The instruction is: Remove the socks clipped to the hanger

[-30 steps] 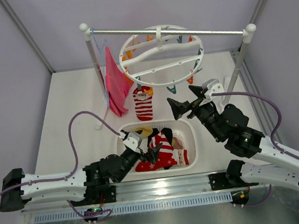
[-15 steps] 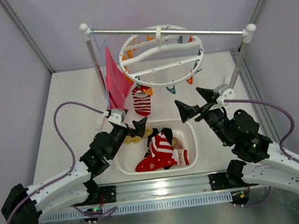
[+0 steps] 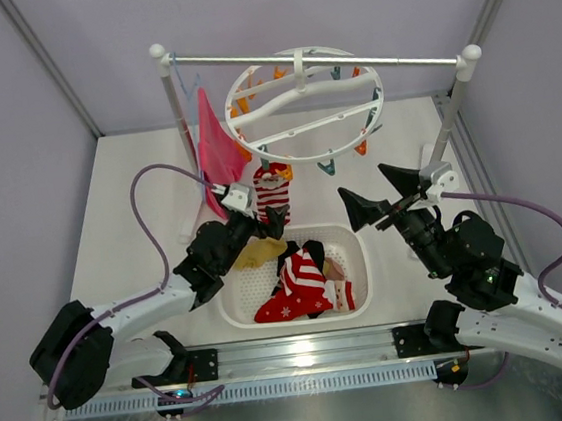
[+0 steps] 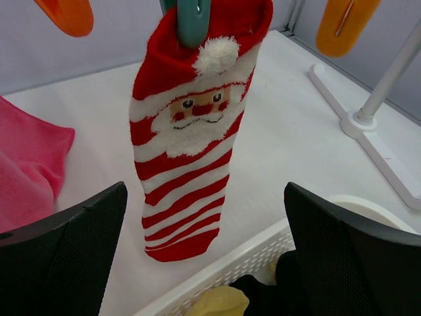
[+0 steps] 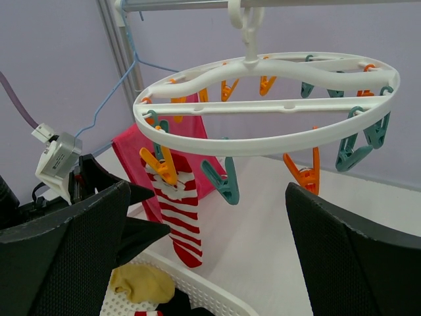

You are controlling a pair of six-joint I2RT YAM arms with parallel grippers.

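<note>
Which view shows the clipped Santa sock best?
Left wrist: the Santa sock is close and central, face and stripes clear, a teal clip biting its cuff. Top external shows it small under the hanger; right wrist shows only striped fabric behind an orange clip.

No lettering, brand, number or sign can be read anywhere; the striped sock (image 3: 273, 196), at 12 o'clock from the basket (image 3: 364, 267), bears only a Santa face.
</note>
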